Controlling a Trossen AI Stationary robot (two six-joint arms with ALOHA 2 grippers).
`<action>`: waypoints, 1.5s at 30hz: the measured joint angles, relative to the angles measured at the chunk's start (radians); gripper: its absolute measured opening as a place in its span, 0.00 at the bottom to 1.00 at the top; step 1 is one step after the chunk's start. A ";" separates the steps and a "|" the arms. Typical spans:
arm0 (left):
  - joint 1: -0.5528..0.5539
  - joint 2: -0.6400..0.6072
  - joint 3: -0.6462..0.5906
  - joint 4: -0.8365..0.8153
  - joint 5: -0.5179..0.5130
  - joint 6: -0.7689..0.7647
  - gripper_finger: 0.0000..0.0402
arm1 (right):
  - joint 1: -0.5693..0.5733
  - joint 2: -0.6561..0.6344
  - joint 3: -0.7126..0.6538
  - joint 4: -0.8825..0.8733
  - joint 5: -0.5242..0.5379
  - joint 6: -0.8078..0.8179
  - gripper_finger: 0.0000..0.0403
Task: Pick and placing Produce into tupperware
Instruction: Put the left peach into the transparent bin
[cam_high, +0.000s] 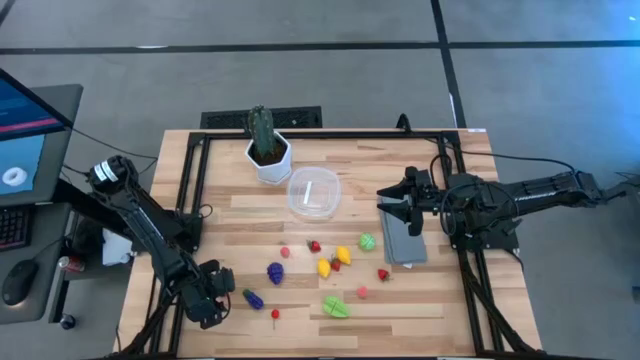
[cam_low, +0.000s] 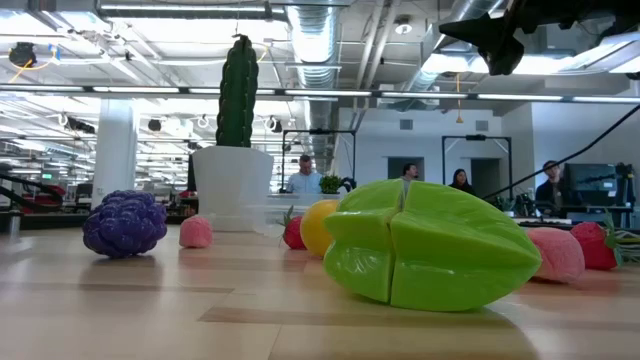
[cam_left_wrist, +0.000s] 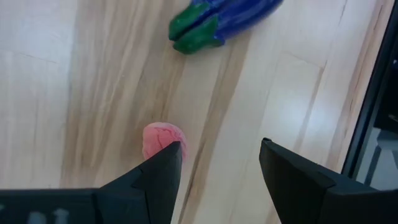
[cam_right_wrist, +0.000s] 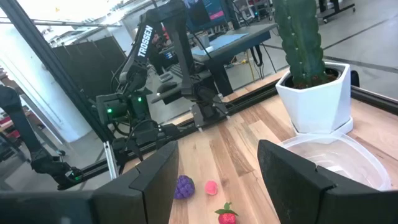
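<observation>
The produce lies scattered across the table's near middle: a green starfruit (cam_high: 336, 307), purple grapes (cam_high: 275, 272), a purple eggplant (cam_high: 252, 298), a tiny red piece (cam_high: 275, 314), and yellow, red and pink pieces. The clear round tupperware (cam_high: 313, 192) stands behind them, next to the white cactus pot (cam_high: 268, 150). My left gripper (cam_high: 215, 300) hangs open at the near left, slanting down over bare wood. A small pink-red piece (cam_left_wrist: 160, 138) shows just past one fingertip and the eggplant (cam_left_wrist: 217, 22) lies farther off. My right gripper (cam_high: 400, 200) waits open and level above the table's right side.
A flat grey folded cloth (cam_high: 405, 240) lies below my right gripper. Black frame rails run along the table's left and right edges (cam_high: 195, 200). A monitor and keyboard stand off the table to the left. People sit in the room beyond the far edge.
</observation>
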 joint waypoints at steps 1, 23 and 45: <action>0.000 0.000 0.000 0.000 0.000 -0.002 0.51 | 0.000 0.000 0.000 0.000 0.000 0.000 0.60; 0.000 -0.066 0.057 -0.204 -0.069 -0.015 0.51 | 0.001 0.000 0.000 -0.001 0.000 0.003 0.60; 0.001 0.119 0.050 -0.125 -0.061 0.039 0.51 | 0.008 0.000 0.000 -0.024 0.008 0.010 0.60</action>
